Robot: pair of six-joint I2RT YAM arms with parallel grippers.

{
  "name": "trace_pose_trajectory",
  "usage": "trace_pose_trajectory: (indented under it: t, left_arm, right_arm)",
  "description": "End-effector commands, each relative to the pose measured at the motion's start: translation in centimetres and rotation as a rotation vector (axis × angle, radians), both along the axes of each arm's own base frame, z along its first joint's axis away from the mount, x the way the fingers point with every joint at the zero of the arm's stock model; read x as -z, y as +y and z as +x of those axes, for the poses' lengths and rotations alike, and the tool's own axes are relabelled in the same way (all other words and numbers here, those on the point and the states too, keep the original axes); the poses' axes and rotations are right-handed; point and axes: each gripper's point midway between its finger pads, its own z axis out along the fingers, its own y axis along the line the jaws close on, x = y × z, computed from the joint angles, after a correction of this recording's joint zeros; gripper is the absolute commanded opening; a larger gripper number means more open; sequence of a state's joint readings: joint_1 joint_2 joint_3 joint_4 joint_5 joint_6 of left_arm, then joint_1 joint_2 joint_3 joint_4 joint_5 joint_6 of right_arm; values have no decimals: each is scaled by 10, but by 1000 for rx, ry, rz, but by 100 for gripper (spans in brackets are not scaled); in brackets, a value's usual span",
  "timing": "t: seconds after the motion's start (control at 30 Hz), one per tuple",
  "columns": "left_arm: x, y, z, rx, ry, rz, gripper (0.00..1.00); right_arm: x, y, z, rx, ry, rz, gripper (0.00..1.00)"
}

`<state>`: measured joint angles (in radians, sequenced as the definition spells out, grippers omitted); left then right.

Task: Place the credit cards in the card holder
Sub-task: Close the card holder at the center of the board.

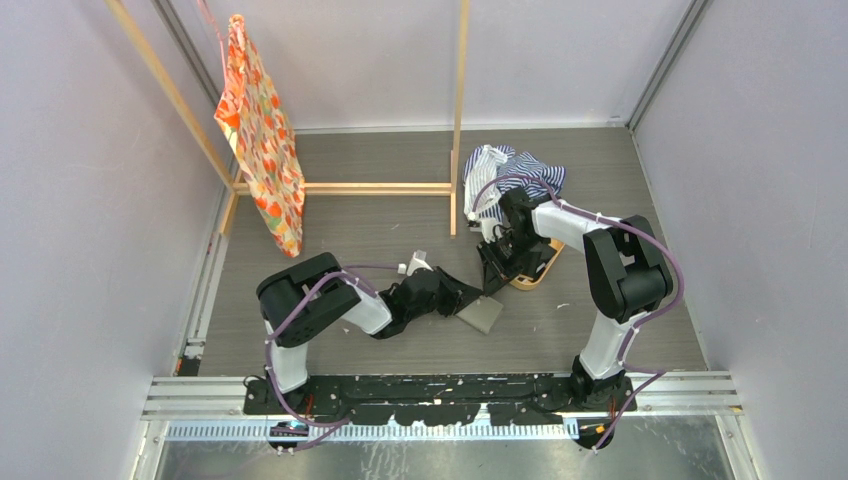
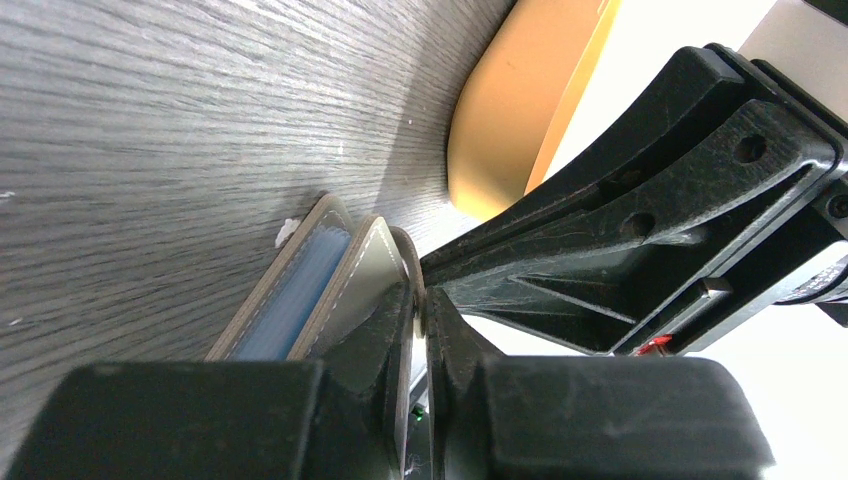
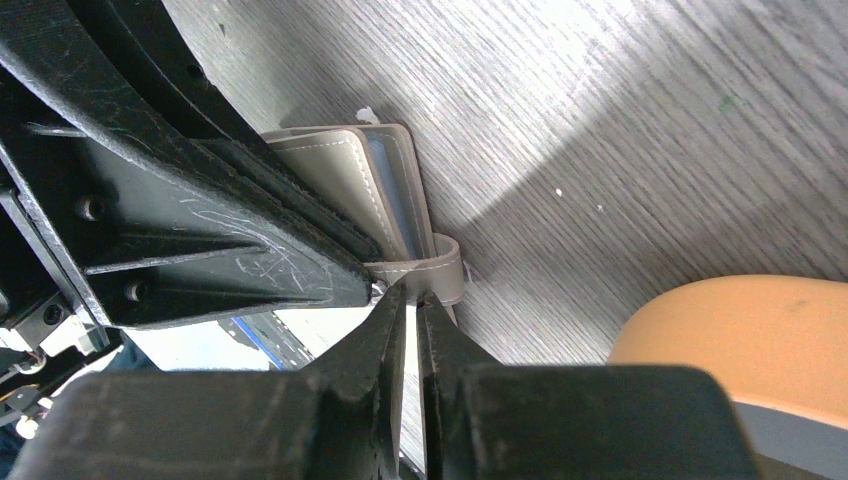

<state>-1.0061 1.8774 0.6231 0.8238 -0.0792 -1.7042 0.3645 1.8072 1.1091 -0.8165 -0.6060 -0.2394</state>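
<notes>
Top external | card holder [image 1: 482, 314] lies diagonal | tab end toward tray [image 1: 541, 276]

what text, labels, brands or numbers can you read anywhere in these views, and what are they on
No readable text in any view.
card holder: plain grey-taupe, stitching only, no brand visible.
credit cards inside it: only pale blue edges show, faces hidden.
oval tray: plain orange-tan, unmarked.
patterned cloth hanging on the wooden frame: orange print, no letters made out.
</notes>
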Motion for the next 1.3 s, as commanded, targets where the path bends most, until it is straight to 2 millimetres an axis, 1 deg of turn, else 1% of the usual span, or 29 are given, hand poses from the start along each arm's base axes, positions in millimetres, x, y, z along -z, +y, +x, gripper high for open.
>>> trace_pose_trajectory:
  t: [0.0, 0.17, 0.33, 0.47, 0.53, 0.73, 0.87, 1.0, 1.13, 1.27]
  left_arm:
    - [-11, 0, 4, -21, -31, -36, 10]
    - [-9, 2, 1, -18, -27, -35, 10]
    - [-7, 2, -1, -8, -20, -42, 18]
    - [-6, 0, -1, -2, -17, -54, 18]
    - [-6, -1, -1, 0, -16, -57, 18]
    - [-7, 1, -2, 1, -19, -57, 10]
    - [-8, 3, -3, 2, -25, -64, 1]
    - [-10, 2, -4, 11, -31, -80, 0]
    - [-12, 4, -6, 13, -35, -92, 0]
    - [-15, 5, -9, 23, -39, -99, 0]
  right_arm:
    - [-7, 3, 9, -4, -35, 0, 14]
    - [-6, 2, 9, -4, -34, -5, 14]
    - [-6, 3, 9, -6, -34, -5, 14]
    - [-6, 2, 9, -6, -35, -5, 14]
    - [-6, 2, 9, -6, -36, -6, 14]
    - [-5, 2, 9, -8, -36, -9, 14]
    - [-5, 3, 9, -11, -38, -13, 14]
    - [-5, 3, 9, -13, -40, -14, 14]
    - [-7, 4, 9, -13, -45, -8, 20]
    - [-17, 7, 12, -12, -81, 20, 22]
